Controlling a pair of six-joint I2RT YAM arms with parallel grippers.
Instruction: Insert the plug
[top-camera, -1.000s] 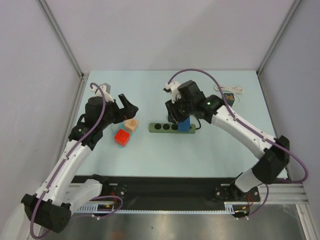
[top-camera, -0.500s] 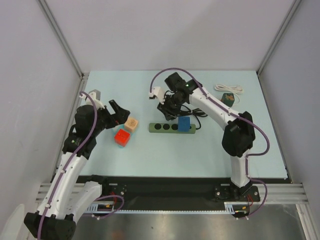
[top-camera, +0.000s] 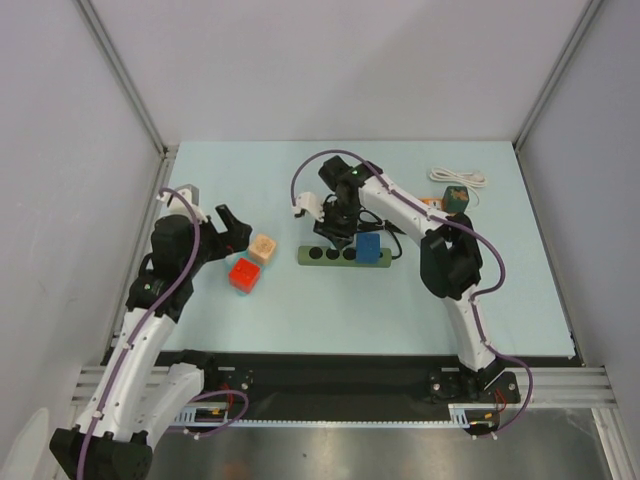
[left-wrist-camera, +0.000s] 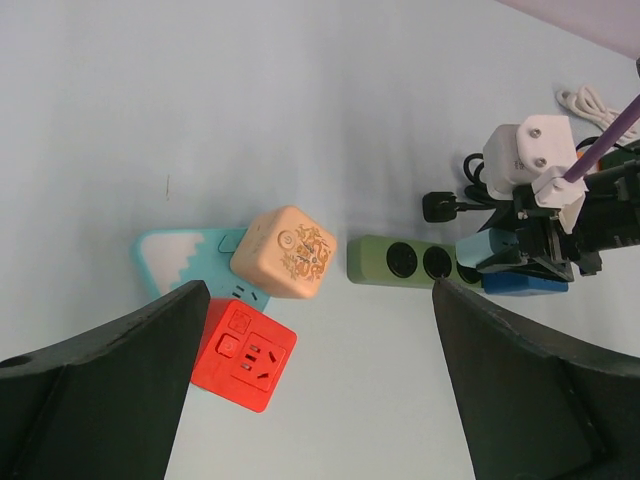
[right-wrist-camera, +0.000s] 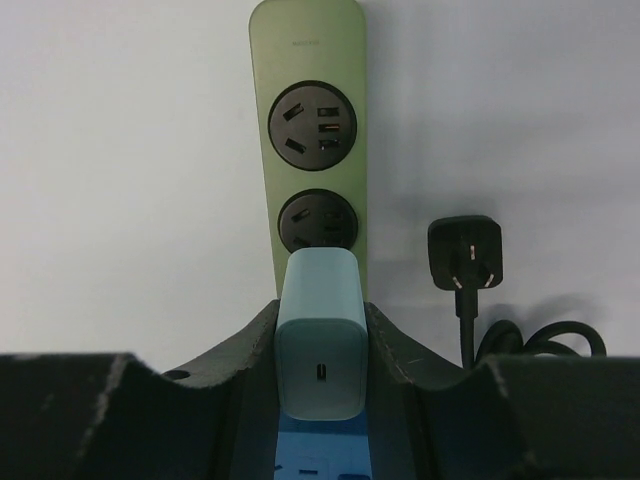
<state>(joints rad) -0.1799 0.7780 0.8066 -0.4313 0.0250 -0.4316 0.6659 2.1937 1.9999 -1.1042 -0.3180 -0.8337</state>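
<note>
Right fingers (right-wrist-camera: 235, 365): we see them clamped on the pale-blue plug (right-wrist-camera: 318, 350), over the green power strip (right-wrist-camera: 308, 60).
Left fingers (left-wrist-camera: 100, 390): spread wide above the counter (left-wrist-camera: 200, 100).

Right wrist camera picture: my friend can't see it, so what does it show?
A light blue charger is pinched between two dark fingers, over a green power strip. Two empty sockets show farther along it, and a black plug with its cord lies beside it.
</note>
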